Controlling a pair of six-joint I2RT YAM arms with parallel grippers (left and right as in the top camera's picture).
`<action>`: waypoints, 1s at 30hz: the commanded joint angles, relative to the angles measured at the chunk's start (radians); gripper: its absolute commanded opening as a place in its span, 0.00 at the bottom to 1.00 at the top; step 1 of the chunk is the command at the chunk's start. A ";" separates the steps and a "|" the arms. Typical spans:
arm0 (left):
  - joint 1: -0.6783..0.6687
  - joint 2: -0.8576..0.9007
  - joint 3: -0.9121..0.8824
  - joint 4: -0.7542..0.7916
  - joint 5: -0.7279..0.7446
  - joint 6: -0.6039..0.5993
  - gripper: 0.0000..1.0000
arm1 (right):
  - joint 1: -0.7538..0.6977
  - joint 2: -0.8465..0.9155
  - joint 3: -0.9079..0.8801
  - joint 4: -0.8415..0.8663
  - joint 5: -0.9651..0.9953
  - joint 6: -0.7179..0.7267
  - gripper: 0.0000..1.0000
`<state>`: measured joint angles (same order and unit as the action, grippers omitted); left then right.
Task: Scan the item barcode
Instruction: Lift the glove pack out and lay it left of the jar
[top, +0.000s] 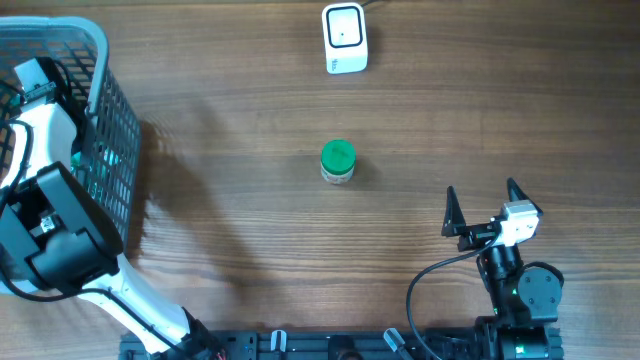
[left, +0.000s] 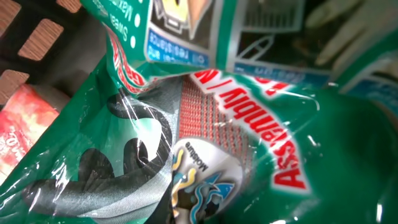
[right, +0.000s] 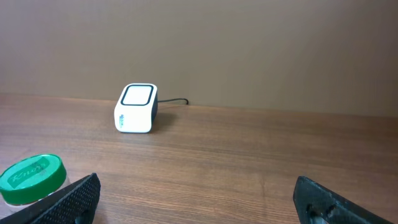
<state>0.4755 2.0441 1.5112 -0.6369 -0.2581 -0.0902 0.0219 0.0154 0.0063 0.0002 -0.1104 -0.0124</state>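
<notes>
My left arm (top: 42, 125) reaches down into the grey basket (top: 104, 70), and its fingers are hidden there. In the left wrist view a green plastic packet (left: 261, 124) with red and white print fills the frame, bunched up right at the jaws, which are shut on it. The white barcode scanner (top: 344, 38) (right: 135, 108) stands at the far middle of the table. My right gripper (top: 484, 205) (right: 199, 202) is held raised at the near right, open, with nothing between its fingers.
A small jar with a green lid (top: 338, 161) (right: 31, 179) stands mid-table, left of and beyond the right gripper. A red packet (left: 25, 124) lies beside the green one in the basket. The scanner's cable runs off the far edge.
</notes>
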 joint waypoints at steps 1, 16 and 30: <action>0.000 -0.058 0.006 -0.011 -0.032 0.008 0.04 | -0.005 -0.005 -0.001 0.005 0.009 0.013 1.00; -0.050 -0.784 0.053 -0.007 0.254 -0.183 0.04 | -0.005 -0.005 -0.001 0.005 0.010 0.013 1.00; -0.600 -0.838 -0.162 -0.203 0.717 -0.145 0.04 | -0.005 -0.005 -0.001 0.005 0.009 0.013 1.00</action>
<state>-0.0498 1.1378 1.4643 -0.8364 0.4225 -0.2455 0.0219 0.0154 0.0063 0.0002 -0.1108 -0.0124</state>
